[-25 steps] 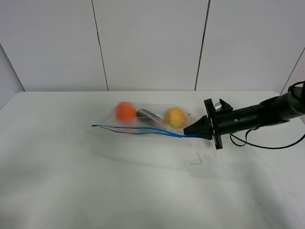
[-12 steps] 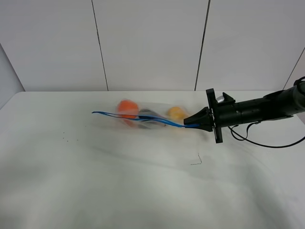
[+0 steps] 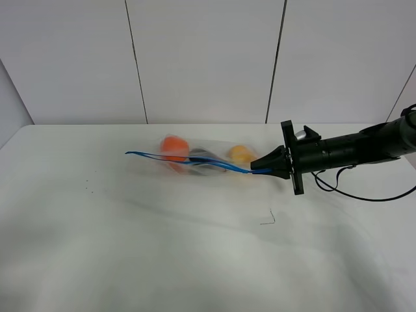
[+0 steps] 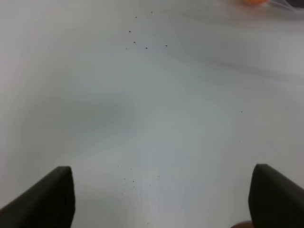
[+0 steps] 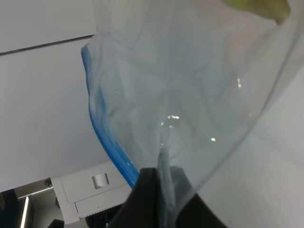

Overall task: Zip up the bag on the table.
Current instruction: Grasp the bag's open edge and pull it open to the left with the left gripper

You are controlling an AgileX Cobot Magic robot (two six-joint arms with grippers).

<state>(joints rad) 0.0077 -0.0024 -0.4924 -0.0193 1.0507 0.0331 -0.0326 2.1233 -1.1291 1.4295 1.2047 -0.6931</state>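
Observation:
The clear bag (image 3: 195, 159) lies across the far middle of the white table (image 3: 195, 260). Its blue zip strip (image 3: 188, 161) runs along the near edge and sits slightly raised. An orange item (image 3: 173, 147), a dark item (image 3: 203, 156) and a yellow item (image 3: 241, 153) show through the plastic. My right gripper (image 3: 263, 170) is shut on the bag's right corner at the end of the strip. In the right wrist view the crinkly bag (image 5: 190, 95) is pinched in the gripper (image 5: 162, 178). My left gripper (image 4: 161, 194) is open over bare table (image 4: 166, 95), away from the bag.
A thin bent dark mark (image 3: 268, 218) lies on the table in front of the right gripper. A black cable (image 3: 364, 197) loops under the right arm. Tiny dark specks (image 3: 88, 190) dot the table's left side. White wall panels stand behind.
Over the last second the right gripper rose a little and lifted the bag's zip edge; the items inside shifted. Nothing has moved in the last half second.

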